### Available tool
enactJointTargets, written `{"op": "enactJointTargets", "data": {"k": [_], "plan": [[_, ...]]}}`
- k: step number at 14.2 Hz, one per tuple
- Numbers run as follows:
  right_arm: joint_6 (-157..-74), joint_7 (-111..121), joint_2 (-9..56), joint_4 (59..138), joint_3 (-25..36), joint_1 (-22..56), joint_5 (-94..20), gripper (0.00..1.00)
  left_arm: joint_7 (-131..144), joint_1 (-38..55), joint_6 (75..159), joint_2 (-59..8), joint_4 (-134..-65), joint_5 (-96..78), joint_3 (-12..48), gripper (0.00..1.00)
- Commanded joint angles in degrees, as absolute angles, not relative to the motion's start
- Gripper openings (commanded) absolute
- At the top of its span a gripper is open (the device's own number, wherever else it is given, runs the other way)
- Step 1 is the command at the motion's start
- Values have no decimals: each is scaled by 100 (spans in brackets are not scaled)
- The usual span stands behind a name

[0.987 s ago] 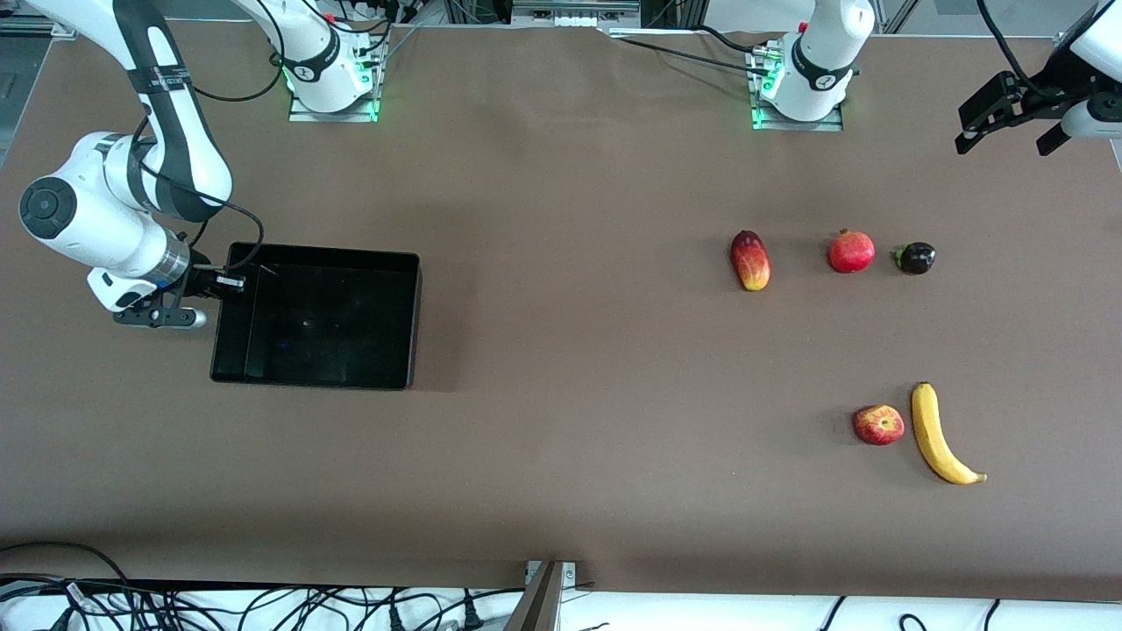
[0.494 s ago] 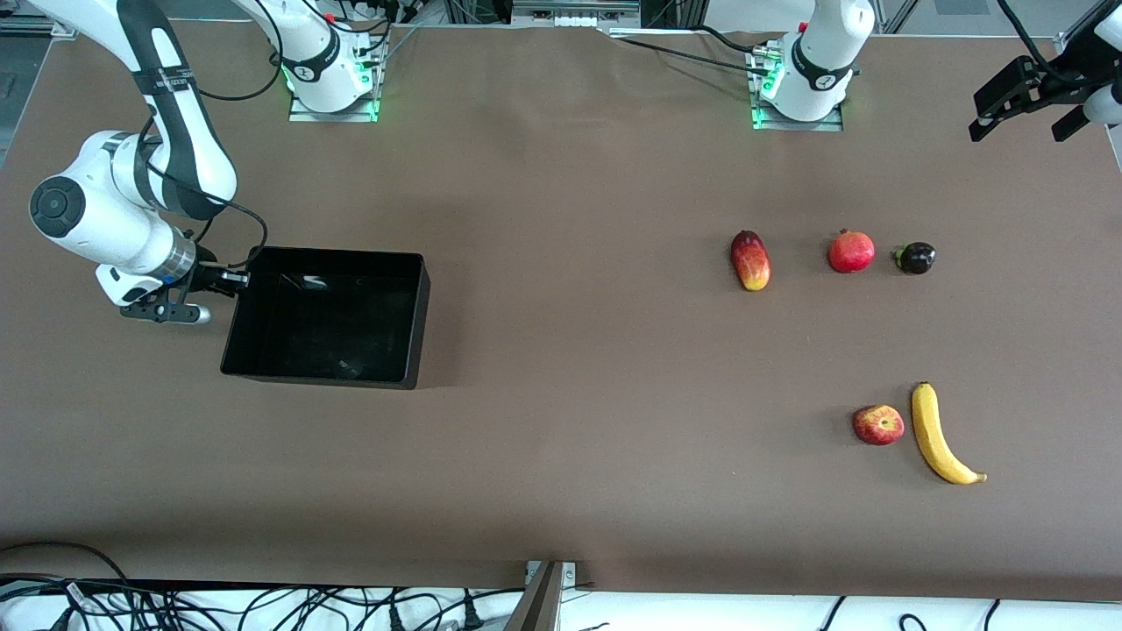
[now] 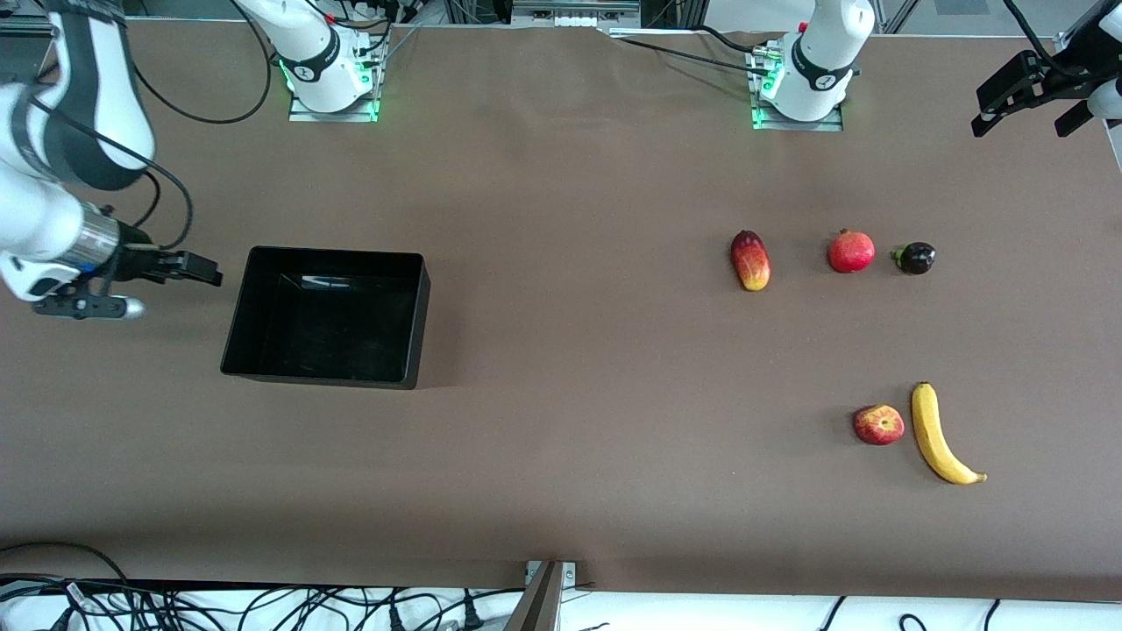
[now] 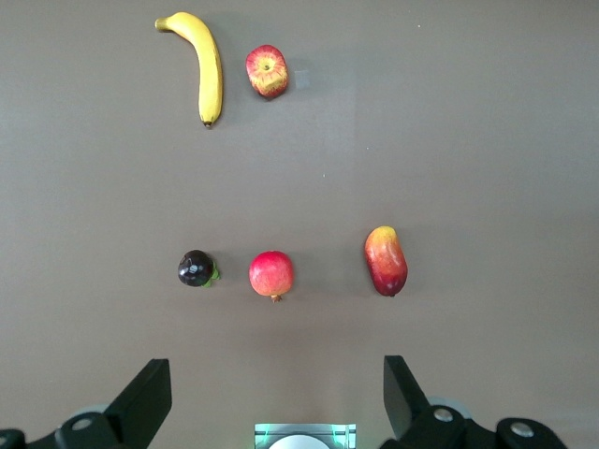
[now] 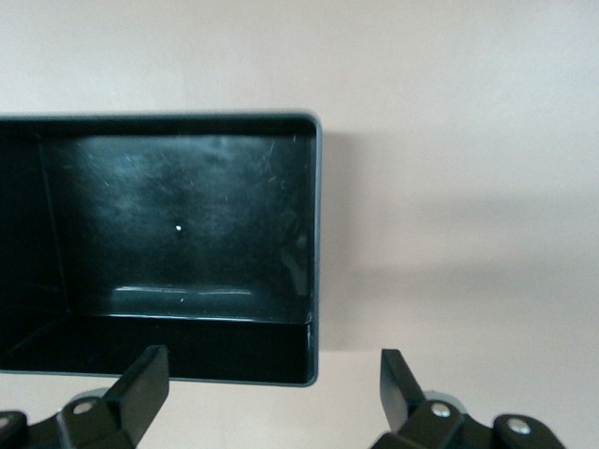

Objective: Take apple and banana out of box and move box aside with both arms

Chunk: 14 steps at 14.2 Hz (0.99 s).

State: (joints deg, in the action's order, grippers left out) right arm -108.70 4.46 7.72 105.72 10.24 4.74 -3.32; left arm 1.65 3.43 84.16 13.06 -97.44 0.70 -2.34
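Both jaws apart, right gripper (image 3: 206,269) beside box (image 3: 329,316), left gripper (image 3: 1026,90) raised at table edge.

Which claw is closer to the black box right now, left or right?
Right. The right claw, open, sits just off the box's short wall at the right arm's end of the table. The left claw, open, hangs at the left arm's end, with the fruits between.
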Motion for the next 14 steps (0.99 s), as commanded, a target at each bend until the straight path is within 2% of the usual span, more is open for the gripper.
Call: {"op": "enactJointTargets", "data": {"k": [1, 4, 8, 11, 13, 14], "plan": [[-10137, 527, 835, 9716, 1011, 466, 209, 100, 53, 290, 8297, 1231, -9615, -44, -237, 100], [-9213, 615, 888, 8835, 1002, 571, 394, 100, 53, 281, 8297, 1222, -9633, -44, -237, 100], [-9263, 607, 958, 8420, 1134, 325, 343, 100, 70, 272, 8297, 1222, -9650, -44, -237, 100], [-9229, 615, 573, 8743, 1003, 194, 343, 100, 88, 272, 8297, 1222, -9650, -44, -237, 100], [-9455, 519, 56, 9444, 171, -558, 325, 100, 105, 272, 8288, 1222, -9668, -44, -237, 100], [-9831, 519, -200, 9848, -16, -719, 325, 100, 105, 272, 8297, 1222, -9668, -44, -237, 100]]}}
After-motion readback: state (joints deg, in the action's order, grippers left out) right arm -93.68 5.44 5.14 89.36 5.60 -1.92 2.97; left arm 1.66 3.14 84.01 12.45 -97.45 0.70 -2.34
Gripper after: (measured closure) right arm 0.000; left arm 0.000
